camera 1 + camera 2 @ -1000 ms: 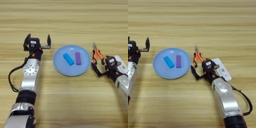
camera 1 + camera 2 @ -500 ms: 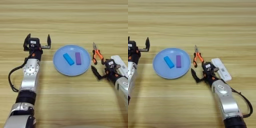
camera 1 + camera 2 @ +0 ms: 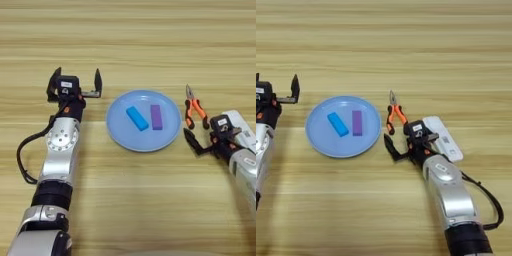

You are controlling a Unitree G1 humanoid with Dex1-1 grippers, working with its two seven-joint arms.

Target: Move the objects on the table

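The right gripper [image 3: 408, 145] hangs spread and empty just right of the plate [image 3: 318, 142], directly below the pliers [image 3: 394, 114], which lie beside the plate's right rim with the white bar [image 3: 443, 138] further right. To take the pliers cleanly, it probably should straddle both orange handles and avoid nudging the plate. The left gripper [image 3: 75, 86] sits released, parked well left of the plate.

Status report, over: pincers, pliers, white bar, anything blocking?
Left pincer open, parked left of plate. Right pincer open, empty, just below pliers. White bar beside it. Nothing blocking.
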